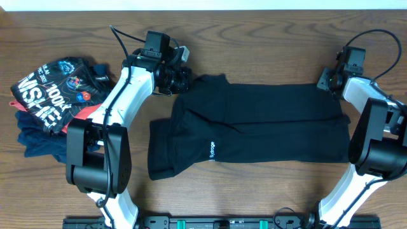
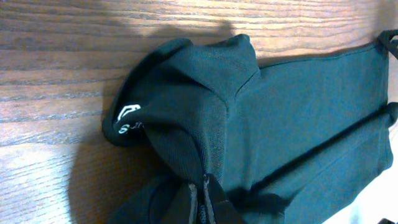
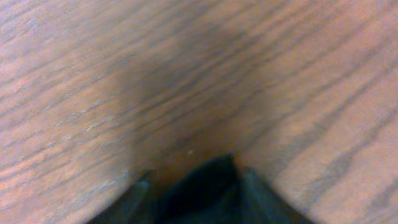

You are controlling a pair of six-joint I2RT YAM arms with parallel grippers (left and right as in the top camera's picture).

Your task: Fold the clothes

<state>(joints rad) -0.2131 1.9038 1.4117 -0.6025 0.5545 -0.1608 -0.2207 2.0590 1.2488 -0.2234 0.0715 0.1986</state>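
The shirt (image 1: 254,127) is lying folded into a band, cross folds probably remaining, with the left gripper (image 2: 200,193) clenching its upper-left corner and the right gripper (image 1: 328,80) impossible to tell.

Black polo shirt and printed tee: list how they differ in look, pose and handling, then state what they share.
Look: the polo shirt is plain apart from a tiny white logo; the printed tee bears big white lettering and colours. Pose: the polo shirt lies spread out, the printed tee bunched atop a pile. Handling: the left claw pinches the polo shirt; no claw touches the printed tee. Both are black.
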